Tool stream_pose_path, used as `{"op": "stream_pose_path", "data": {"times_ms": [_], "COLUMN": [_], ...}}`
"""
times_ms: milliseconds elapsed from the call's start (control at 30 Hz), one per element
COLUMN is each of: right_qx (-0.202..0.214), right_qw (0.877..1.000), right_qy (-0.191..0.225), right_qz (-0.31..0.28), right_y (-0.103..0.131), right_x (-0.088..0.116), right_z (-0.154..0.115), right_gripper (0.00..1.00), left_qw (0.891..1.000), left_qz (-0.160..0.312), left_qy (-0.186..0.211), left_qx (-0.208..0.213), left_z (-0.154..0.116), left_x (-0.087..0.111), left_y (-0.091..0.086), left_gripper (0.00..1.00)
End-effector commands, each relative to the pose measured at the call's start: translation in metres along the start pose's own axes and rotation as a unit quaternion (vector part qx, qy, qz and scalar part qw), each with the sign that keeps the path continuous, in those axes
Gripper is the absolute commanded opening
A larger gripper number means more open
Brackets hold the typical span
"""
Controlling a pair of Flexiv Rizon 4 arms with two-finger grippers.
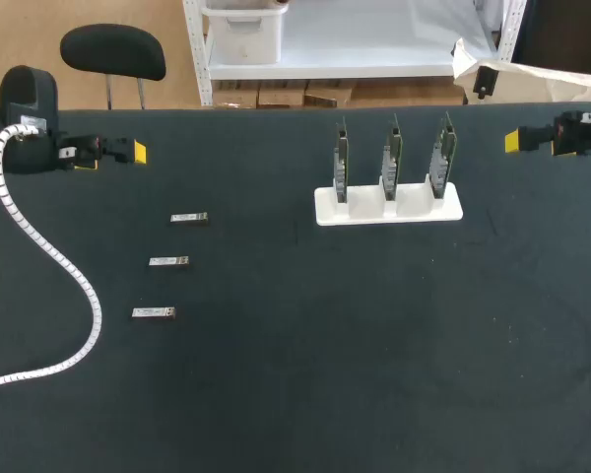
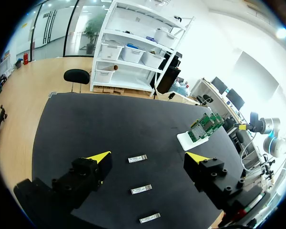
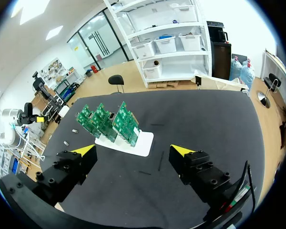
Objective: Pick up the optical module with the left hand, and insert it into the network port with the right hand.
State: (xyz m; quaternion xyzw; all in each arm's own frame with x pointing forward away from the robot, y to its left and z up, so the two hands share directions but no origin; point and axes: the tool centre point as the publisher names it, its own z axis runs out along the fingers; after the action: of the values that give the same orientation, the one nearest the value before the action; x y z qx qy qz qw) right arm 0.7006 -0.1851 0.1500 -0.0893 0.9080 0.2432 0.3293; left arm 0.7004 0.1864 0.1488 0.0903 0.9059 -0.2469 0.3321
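Currently, the left gripper (image 2: 148, 157) is held fingers wide apart, nothing clamped. Three modules (image 1: 168, 261) are laid in a column near it, untouched. Three boards (image 1: 389, 158) are stood in a white stand (image 1: 389, 209); ports can't be made out. The right gripper (image 3: 133, 150) is likewise spread, its arm cut off in the head view.

Ports on the cards (image 1: 389, 163) are too small to tell, and the right arm (image 1: 583, 133) is cut off.
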Motion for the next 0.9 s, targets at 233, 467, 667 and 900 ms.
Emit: {"op": "stream_pose_path", "data": {"times_ms": [233,467,667,900], "right_qx": [0.002,0.002,0.002,0.002], "right_qw": [1.0,1.0,1.0,1.0], "right_qy": [0.0,0.0,0.0,0.0], "right_qz": [0.0,0.0,0.0,0.0], "right_y": [0.001,0.001,0.001,0.001], "right_x": [0.0003,0.0003,0.0003,0.0003], "right_z": [-0.0008,-0.0008,-0.0008,-0.0008], "right_gripper": [1.0,1.0,1.0,1.0], "left_qw": [1.0,1.0,1.0,0.997], "left_qz": [-0.001,-0.001,-0.001,0.074], "left_qy": [0.002,0.002,0.002,0.017], "left_qx": [-0.004,-0.004,-0.004,-0.009], "left_z": [-0.0004,-0.0004,-0.0004,0.0008], "left_x": [-0.0005,-0.0005,-0.0005,-0.0039], "left_y": [-0.0016,-0.0016,-0.0016,0.003], "left_gripper": [1.0,1.0,1.0,1.0]}}
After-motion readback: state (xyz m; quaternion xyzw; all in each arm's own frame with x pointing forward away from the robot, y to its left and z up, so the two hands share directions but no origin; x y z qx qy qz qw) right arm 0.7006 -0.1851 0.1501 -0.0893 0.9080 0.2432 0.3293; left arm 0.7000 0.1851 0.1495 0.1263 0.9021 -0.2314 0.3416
